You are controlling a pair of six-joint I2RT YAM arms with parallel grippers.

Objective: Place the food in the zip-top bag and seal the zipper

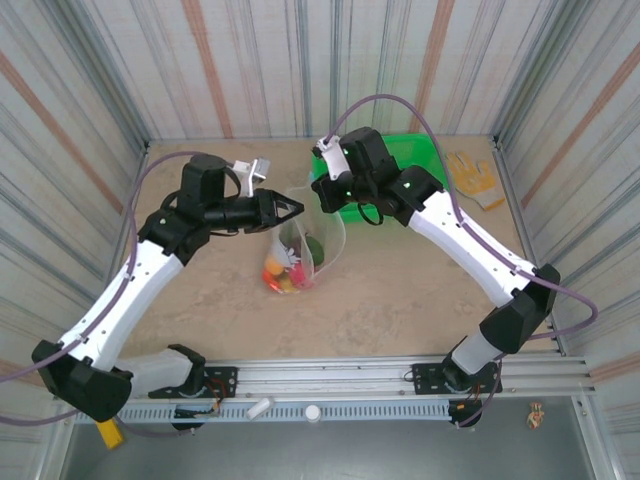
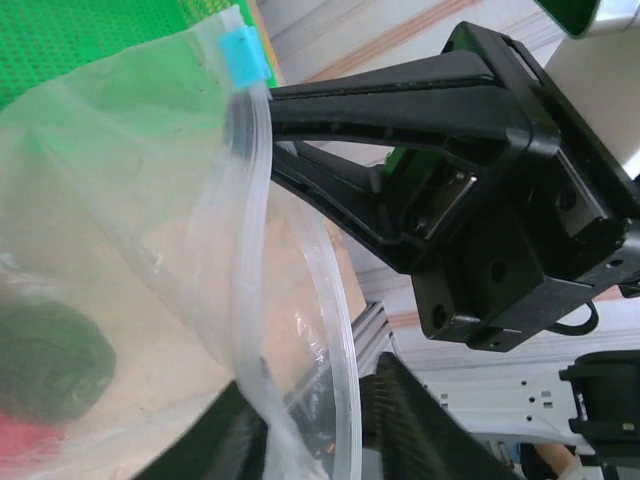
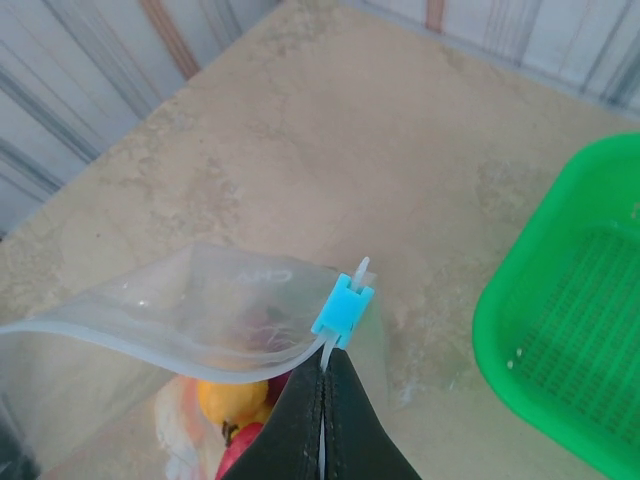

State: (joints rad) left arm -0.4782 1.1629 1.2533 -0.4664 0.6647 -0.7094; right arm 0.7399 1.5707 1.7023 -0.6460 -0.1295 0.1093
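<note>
Zip-top bag (image 1: pixel 300 248) at centre of the top view, toy food (image 1: pixel 283 278) heaped in its lower end. Film is thin, floppy and slick, so it is probably best held by the stiffer zipper (image 3: pixel 150 345). Right gripper (image 3: pixel 322 400) is closed flat on that strip, just below the light-blue slider (image 3: pixel 343 308). Left gripper (image 2: pixel 315 432) is part-open, with the bag rim running between its fingers, not visibly pinched.

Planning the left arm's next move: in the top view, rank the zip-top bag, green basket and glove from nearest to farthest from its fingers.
1. zip-top bag, just ahead, at table centre.
2. green basket, farther right, toward the back wall.
3. glove, farthest, back right corner.
</note>
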